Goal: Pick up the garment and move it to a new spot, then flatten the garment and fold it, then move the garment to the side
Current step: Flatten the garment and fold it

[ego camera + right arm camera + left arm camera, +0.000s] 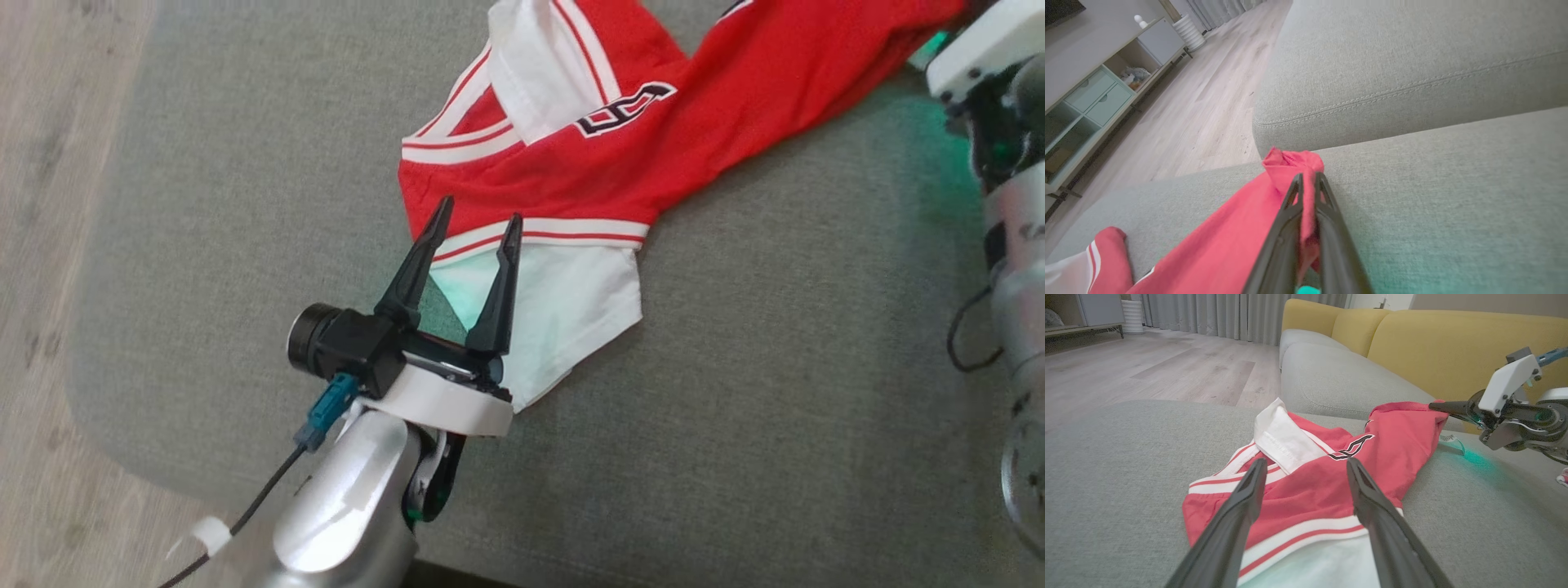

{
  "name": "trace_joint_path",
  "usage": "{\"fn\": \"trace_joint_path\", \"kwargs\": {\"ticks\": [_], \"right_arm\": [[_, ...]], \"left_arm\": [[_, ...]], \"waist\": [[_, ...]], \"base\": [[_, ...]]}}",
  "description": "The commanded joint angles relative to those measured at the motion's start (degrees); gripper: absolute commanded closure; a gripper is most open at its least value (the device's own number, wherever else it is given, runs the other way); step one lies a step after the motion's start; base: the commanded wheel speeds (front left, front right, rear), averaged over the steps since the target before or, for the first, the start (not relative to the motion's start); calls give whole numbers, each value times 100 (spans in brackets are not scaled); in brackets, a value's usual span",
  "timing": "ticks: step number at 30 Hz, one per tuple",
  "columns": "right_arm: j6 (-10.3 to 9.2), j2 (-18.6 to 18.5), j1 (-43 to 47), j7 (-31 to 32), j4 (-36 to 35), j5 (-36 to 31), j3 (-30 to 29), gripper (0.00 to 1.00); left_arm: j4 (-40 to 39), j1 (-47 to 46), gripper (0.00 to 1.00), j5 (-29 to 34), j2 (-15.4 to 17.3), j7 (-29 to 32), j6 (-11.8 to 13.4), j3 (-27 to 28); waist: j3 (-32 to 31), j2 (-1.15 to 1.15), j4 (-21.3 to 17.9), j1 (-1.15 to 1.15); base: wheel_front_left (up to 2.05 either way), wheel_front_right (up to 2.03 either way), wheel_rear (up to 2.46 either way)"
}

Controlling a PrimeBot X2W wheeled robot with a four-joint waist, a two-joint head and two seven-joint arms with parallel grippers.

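The garment (620,155) is a red and white jersey with black lettering, lying crumpled on a grey sofa seat (775,392). My left gripper (478,224) hovers open over its white sleeve and striped cuff, fingers (1241,502) spread on either side of the red cloth (1310,486). At the garment's far end my right gripper (1308,176) is shut on a bunched red corner (1292,161), which pokes out past the fingertips. From the left wrist view the right gripper (1435,405) pinches that corner slightly above the cushion.
The sofa seat edge drops to a wooden floor (49,245) on the left. A second grey cushion (1412,69) and yellow backrests (1453,347) rise beyond the garment. A shelf unit (1090,98) stands by the wall.
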Motion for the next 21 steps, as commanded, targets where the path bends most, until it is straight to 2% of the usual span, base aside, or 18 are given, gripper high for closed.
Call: {"fn": "trace_joint_path", "kwargs": {"ticks": [1,5,12,21], "right_arm": [[-4,38,102,-99,-227,77,181,100],[-4,-13,440,-322,-369,193,577,100],[-4,107,1181,-620,-755,461,950,100],[-4,276,2549,-887,-1702,578,810,100]], "left_arm": [[-142,-37,0,30,45,-29,-8,250],[-83,82,0,84,45,-29,-31,374],[39,418,0,241,45,-29,-98,691],[108,886,0,415,45,-29,-191,1119]], "waist": [[-172,0,-86,0],[-537,0,-256,0],[-1240,0,-715,0],[-1928,0,-1301,0]], "base": [[0,0,0],[0,0,0],[0,0,0],[0,0,0]]}}
